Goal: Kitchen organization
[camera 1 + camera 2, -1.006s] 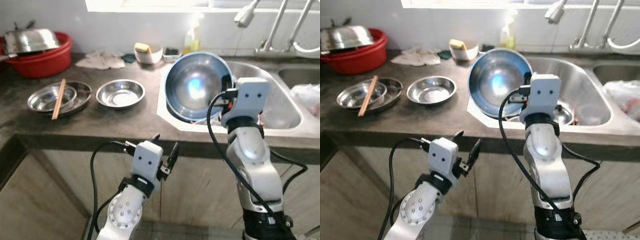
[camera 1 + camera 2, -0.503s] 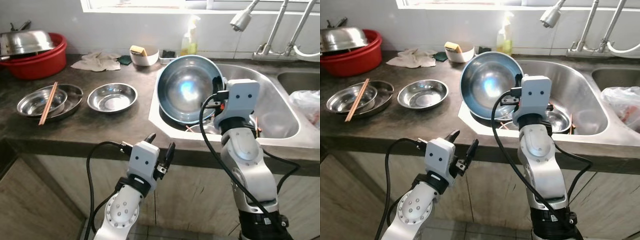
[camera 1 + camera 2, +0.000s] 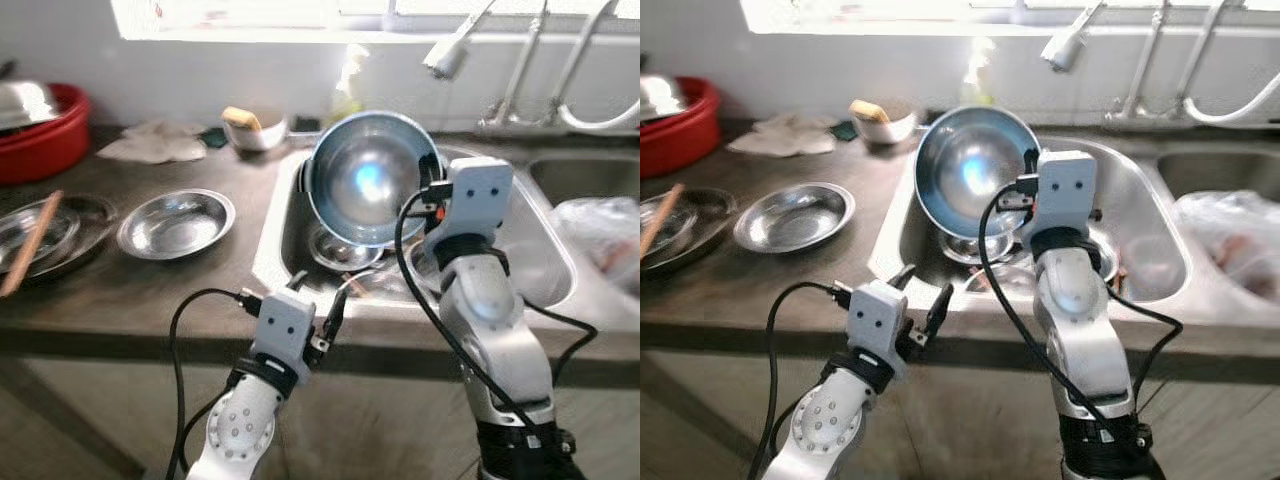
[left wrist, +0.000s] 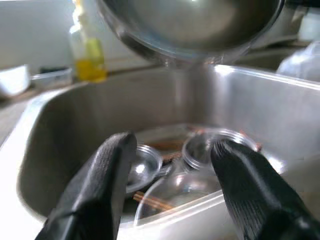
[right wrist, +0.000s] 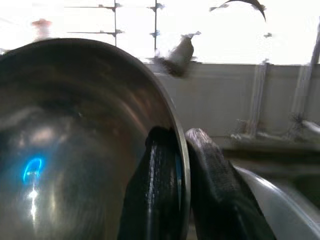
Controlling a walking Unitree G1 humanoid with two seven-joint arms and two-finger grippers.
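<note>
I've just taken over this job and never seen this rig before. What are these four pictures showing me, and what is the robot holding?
You are looking at a two-armed humanoid robot at a kitchen counter. The two wide pictures come from its head camera, looking down at its own silver arms. The two close pictures come from cameras on its wrists.

The right hand pinches the rim of a large steel bowl, held tilted above the sink. The left hand is open and holds nothing; it sits low by the counter edge, facing the sink.

In the sink lie smaller dishes and chopsticks. On the counter are a steel dish, a cloth and a red basin. A soap bottle stands behind the sink.
</note>
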